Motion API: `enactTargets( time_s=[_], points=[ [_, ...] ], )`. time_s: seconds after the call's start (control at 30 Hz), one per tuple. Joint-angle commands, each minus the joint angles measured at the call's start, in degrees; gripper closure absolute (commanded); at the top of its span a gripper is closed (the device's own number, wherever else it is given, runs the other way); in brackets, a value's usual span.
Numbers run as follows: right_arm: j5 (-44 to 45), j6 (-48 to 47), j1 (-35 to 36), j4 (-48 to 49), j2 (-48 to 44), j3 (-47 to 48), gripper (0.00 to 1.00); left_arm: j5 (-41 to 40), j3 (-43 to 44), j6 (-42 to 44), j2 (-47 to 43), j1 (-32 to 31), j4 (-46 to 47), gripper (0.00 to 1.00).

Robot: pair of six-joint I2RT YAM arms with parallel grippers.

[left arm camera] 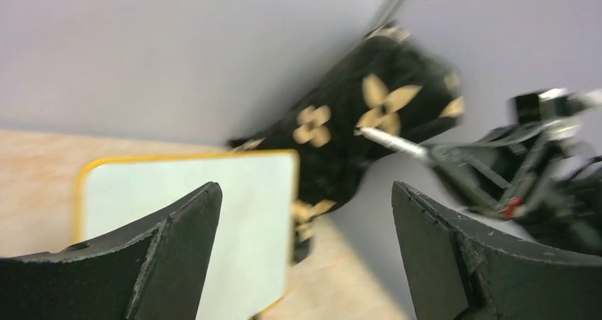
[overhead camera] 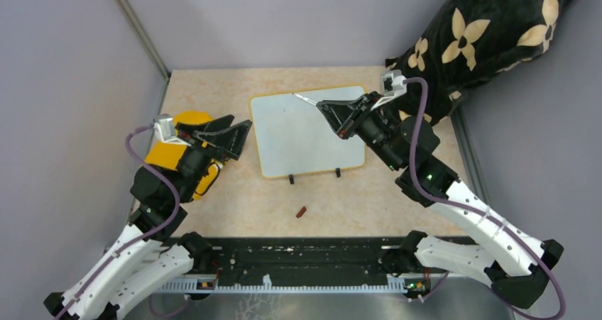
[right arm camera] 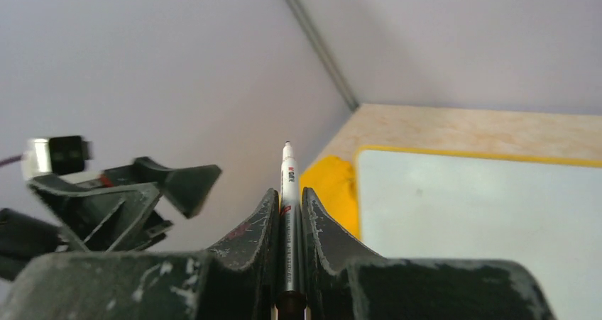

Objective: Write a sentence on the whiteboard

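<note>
The whiteboard [overhead camera: 305, 132] lies flat in the middle of the table, yellow-rimmed, with two black feet on its near edge. Its face is plain white and the sentence is not in view on it. My right gripper [overhead camera: 323, 107] hovers over the board's far right part, shut on a slim white and silver marker [overhead camera: 307, 100] whose tip points to the far left. The right wrist view shows that marker [right arm camera: 287, 171] clamped between the fingers [right arm camera: 316, 221]. My left gripper [overhead camera: 243, 139] stands open and empty beside the board's left edge. Its jaws stand wide apart in the left wrist view, with only part of the board [left arm camera: 248, 192] between them.
A yellow cloth [overhead camera: 177, 146] lies under my left arm. A small reddish-brown cap [overhead camera: 301, 211] rests on the table in front of the board. A black cushion with tan flowers [overhead camera: 483, 43] fills the far right corner. Grey walls close the left, back and right.
</note>
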Motion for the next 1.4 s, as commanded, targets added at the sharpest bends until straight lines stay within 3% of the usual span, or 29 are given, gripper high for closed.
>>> enactTargets(
  time_s=[0.0,0.17,0.33,0.7,0.97,1.1,1.37],
  points=[
    [14.51,-10.45,0.79,-11.05,0.23,1.63,1.00,-5.83,3.52,18.00,2.66,0.16,-23.38,0.06],
    [21.91,-14.75,1.64,-14.60,1.58,0.55,1.00,-4.62,4.06,23.57,5.91,0.17,-28.95,0.06],
    [24.89,-12.33,1.72,-14.88,2.61,-3.32,1.00,-3.88,2.15,23.61,5.77,0.17,-28.34,0.05],
    [15.92,-11.39,0.55,-6.29,0.75,-9.83,1.00,-5.84,1.08,21.70,10.28,0.11,-25.54,0.05],
    [14.69,-13.99,0.33,-2.67,1.35,-11.57,1.00,-4.37,1.67,22.86,16.10,0.33,-21.16,0.03],
    [16.87,-16.02,0.36,-0.82,2.37,-11.89,1.00,-0.11,1.29,21.84,19.27,2.64,-18.00,0.02],
    [18.86,-19.12,0.53,3.48,3.13,-12.82,1.00,16.91,0.17,14.33,23.07,15.28,-13.52,0.02]
  ],
)
